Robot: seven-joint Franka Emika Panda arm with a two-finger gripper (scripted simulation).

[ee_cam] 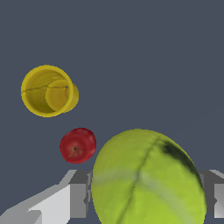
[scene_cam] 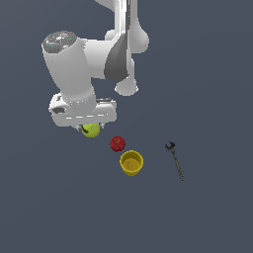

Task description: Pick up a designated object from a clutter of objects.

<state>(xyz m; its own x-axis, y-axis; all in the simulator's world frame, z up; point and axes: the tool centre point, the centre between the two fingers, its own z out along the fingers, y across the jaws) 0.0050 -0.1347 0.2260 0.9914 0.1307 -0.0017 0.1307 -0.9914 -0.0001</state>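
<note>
The yellow-green tennis ball (scene_cam: pixel 91 130) sits directly under the white hand, between the fingers of my gripper (scene_cam: pixel 91 127). In the wrist view the tennis ball (ee_cam: pixel 146 179) fills the gap, and both grey fingers (ee_cam: pixel 78 200) press against its sides, so the gripper (ee_cam: pixel 148 202) is shut on it. The rest of the clutter lies on the dark floor: a red round fruit (scene_cam: pixel 117 143), a yellow cup (scene_cam: pixel 131 163) and a dark wrench (scene_cam: pixel 175 160). The fruit (ee_cam: pixel 78 145) and the cup (ee_cam: pixel 48 91) also show in the wrist view, apart from the ball.
The arm's white body (scene_cam: pixel 74 64) hangs above the ball toward the exterior view's left. The fruit is the nearest item to the gripper, just off to the exterior view's right. The wrench lies farthest right.
</note>
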